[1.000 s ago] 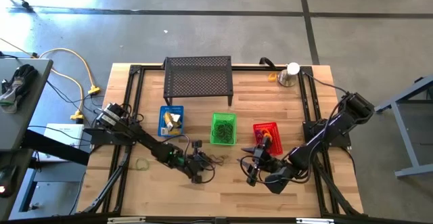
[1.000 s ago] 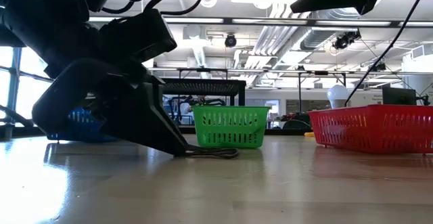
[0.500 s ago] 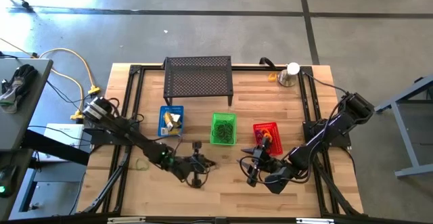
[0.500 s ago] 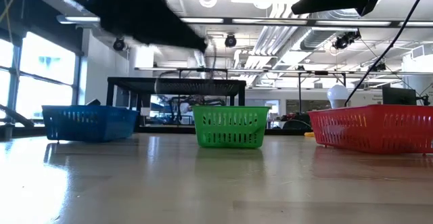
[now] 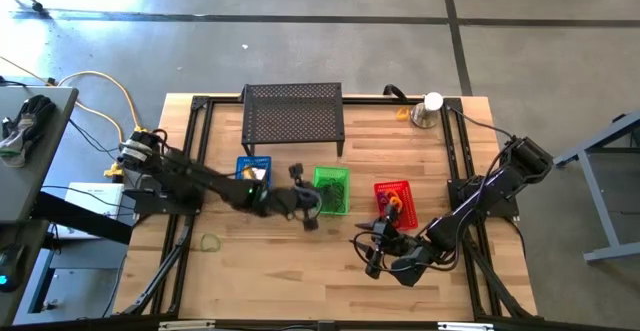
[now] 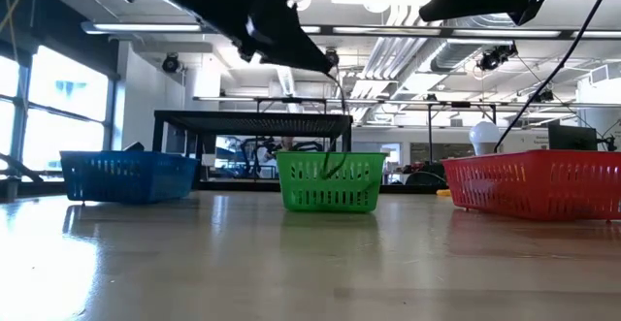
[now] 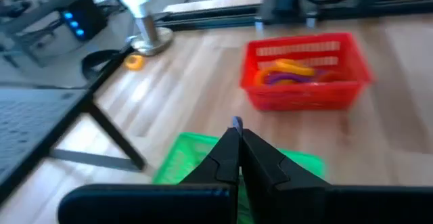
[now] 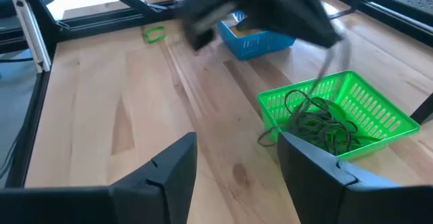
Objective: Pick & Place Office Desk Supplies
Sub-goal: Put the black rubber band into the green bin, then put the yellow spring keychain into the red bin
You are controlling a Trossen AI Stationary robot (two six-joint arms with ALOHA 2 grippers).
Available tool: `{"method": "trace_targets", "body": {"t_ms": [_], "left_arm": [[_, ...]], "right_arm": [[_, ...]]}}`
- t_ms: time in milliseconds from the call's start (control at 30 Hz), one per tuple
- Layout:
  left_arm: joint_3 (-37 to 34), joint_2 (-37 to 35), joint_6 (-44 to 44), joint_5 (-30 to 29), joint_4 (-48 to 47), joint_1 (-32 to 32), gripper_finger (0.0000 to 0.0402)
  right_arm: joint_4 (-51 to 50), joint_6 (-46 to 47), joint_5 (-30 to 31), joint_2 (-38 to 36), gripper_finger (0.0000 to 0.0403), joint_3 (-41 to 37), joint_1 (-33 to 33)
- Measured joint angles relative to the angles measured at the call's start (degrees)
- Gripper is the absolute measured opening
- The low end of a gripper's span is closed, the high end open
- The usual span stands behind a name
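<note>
My left gripper [image 5: 309, 212] is shut on a thin dark elastic loop [image 6: 337, 117] and hovers by the near left corner of the green basket [image 5: 331, 190]. The loop dangles in front of that basket [image 6: 330, 181], which holds more dark loops [image 8: 318, 126]. The red basket [image 7: 304, 72] holds orange and purple loops. The blue basket [image 5: 252, 178] holds yellow blocks. A green loop [image 5: 209, 241] lies flat on the table's near left. My right gripper [image 8: 237, 163] stands open and empty above the table, near the red basket [image 5: 393, 197]. My left gripper pinches the dark loop's upper end [image 6: 333, 72] between its two fingertips [image 7: 235, 132]. The fingers slant slightly downward from the table's left. The loop hangs slack below them, clear of the table. Whether its lower end [image 6: 330, 169] touches the green basket, I cannot tell.
A black mesh rack [image 5: 293, 116] stands at the far middle. A silver cup with a white ball [image 5: 429, 111] and a small orange item [image 7: 134, 61] sit at the far right. Bare wood [image 5: 300, 281] lies along the near edge in front of the baskets.
My left gripper has risen from the table's near middle and swung toward the far edge and slightly right, up to the green basket. The dark loop, which lay on the table at its fingertips, is now lifted clear and hangs below them.
</note>
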Motion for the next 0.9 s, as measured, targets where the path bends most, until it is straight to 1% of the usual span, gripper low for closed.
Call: {"method": "trace_targets", "body": {"t_ms": [167,300,433,567,633,700,767,900], "left_arm": [[0.0,0.0,-4.2,0.3,-3.0,5.0,0.0001],[0.0,0.8,-6.3,1.2,-3.9,7.6,0.0000],[0.0,2.7,-6.7,5.8,-4.0,8.4,0.0000],[0.0,4.8,-8.4,6.4,-4.2,8.4,0.0002],[0.0,5.3,-6.7,6.6,-4.0,8.4,0.0006],[0.0,5.6,-4.9,6.8,-4.4,8.3,0.0016],[0.0,5.6,-4.9,6.8,-4.7,7.9,0.0034],[0.0,5.6,-7.2,6.8,-4.4,7.0,0.0084]], "right_arm": [[0.0,0.0,0.0,0.0,0.0194,0.0,0.0],[-0.1,-0.1,0.0,0.0,0.0194,0.0,0.0],[0.2,0.0,0.0,0.0,0.0194,-0.9,0.0],[0.4,0.4,0.0,0.1,0.0194,-2.0,0.0],[0.4,0.4,0.0,0.1,0.0194,-2.6,0.0],[0.4,0.4,0.0,0.1,0.0194,-2.8,0.0],[0.4,0.3,0.0,0.1,0.0194,-3.1,0.0],[0.2,-0.7,0.0,0.1,0.0194,-3.4,-0.3]]}}
